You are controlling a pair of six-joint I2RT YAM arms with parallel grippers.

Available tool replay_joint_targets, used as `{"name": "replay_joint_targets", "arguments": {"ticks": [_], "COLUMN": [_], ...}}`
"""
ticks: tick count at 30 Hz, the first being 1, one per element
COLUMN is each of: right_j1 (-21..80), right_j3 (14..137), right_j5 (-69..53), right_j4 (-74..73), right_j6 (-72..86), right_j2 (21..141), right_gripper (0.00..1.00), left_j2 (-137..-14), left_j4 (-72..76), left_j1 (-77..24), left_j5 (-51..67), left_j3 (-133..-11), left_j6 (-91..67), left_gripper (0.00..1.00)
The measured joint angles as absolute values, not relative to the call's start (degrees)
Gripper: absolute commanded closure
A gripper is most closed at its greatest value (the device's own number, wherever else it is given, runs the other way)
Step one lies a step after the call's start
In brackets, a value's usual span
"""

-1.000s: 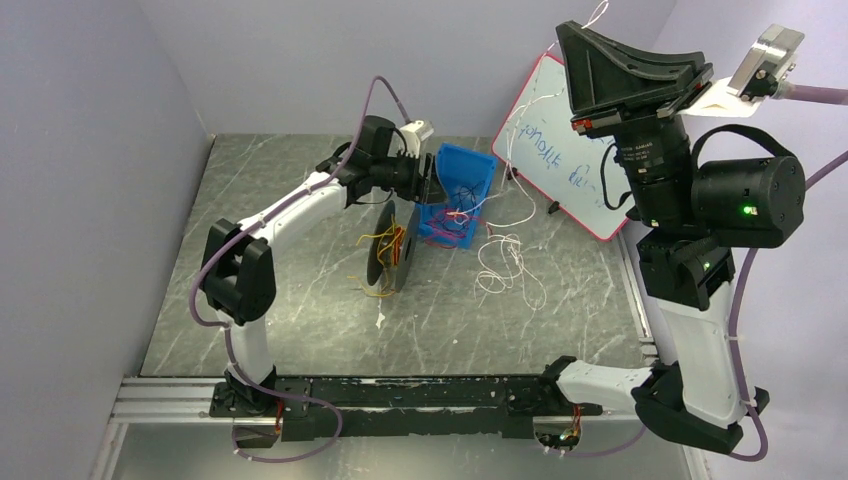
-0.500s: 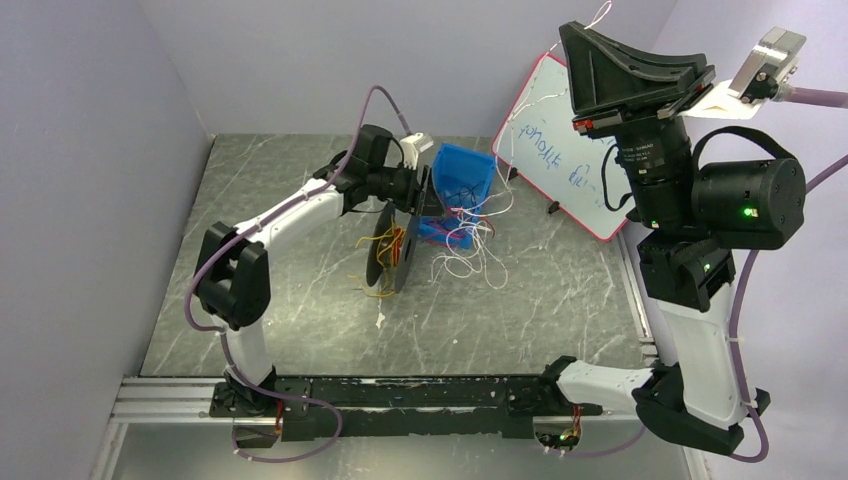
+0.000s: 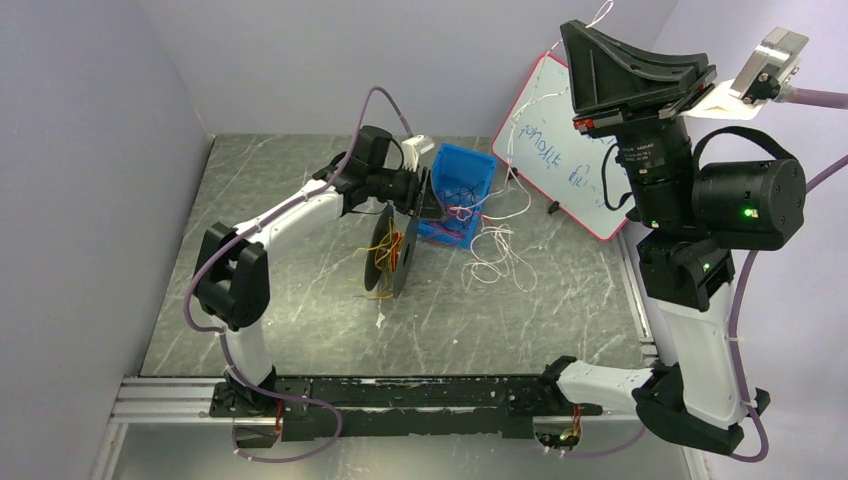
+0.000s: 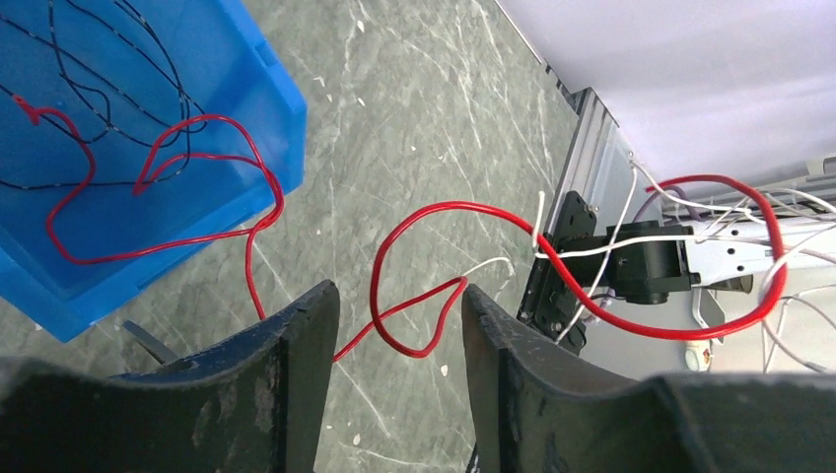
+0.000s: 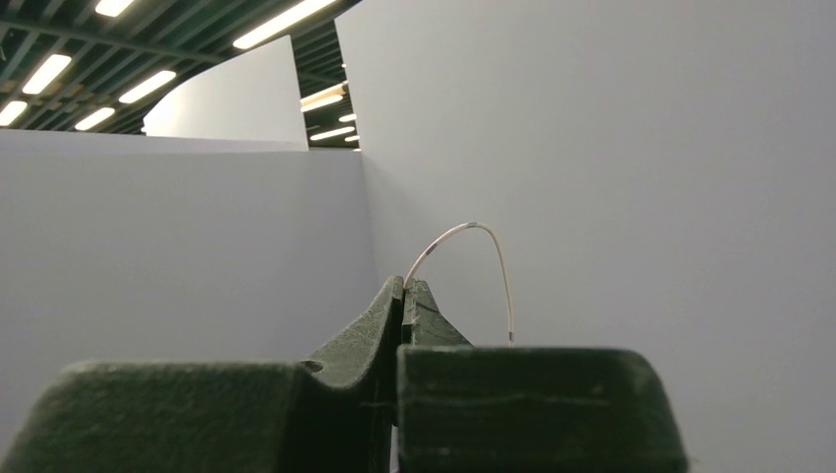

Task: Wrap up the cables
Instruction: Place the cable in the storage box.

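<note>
Grey table (image 3: 300, 300): one blue bin (image 3: 470, 170), cables (image 3: 393, 250) probably over five.

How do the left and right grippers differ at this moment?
The left gripper stands open; the right gripper is shut. A red cable passes unclamped between the left gripper's jaws; the right gripper pinches a white cable. The left gripper is low by the blue bin; the right gripper is up high.

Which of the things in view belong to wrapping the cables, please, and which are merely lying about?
Belongs to the job: thin red wire; thin white wires; yellow-orange wires on the black round disc; blue plastic bin holding more wires.
Lying about: red-framed whiteboard propped at the back.
</note>
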State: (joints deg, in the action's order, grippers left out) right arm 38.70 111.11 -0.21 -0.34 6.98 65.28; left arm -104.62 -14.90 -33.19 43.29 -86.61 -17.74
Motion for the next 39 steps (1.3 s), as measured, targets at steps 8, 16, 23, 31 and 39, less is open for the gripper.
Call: {"name": "replay_joint_targets", "arguments": {"ticks": [8, 16, 23, 31, 39], "right_j1": [38.7, 38.7, 38.7, 38.7, 38.7], "right_j3": [111.1, 111.1, 111.4, 111.4, 113.1], "right_j5": [-0.2, -0.2, 0.3, 0.9, 1.8], "right_j4": [-0.3, -0.3, -0.3, -0.3, -0.5], "right_j6": [7.0, 7.0, 6.6, 6.2, 5.8], "right_j2": [65.4, 65.4, 65.4, 64.6, 63.0], "right_gripper": [1.00, 1.00, 1.00, 1.00, 1.00], "left_j2": [-107.1, -109.8, -111.7, -113.7, -120.0], "left_j4": [-15.4, -15.7, -16.0, -18.5, -21.3], "left_j1": [-33.2, -33.6, -33.9, -33.9, -31.6], "left_j5": [44.2, 45.5, 46.8, 45.0, 38.9], "left_j3": [-87.9, -91.7, -93.5, -99.7, -109.4], "left_j6": [-17.5, -17.6, -17.5, -17.4, -20.1], "left_gripper": [0.55, 0.72, 0.93, 0.93, 0.93]}}
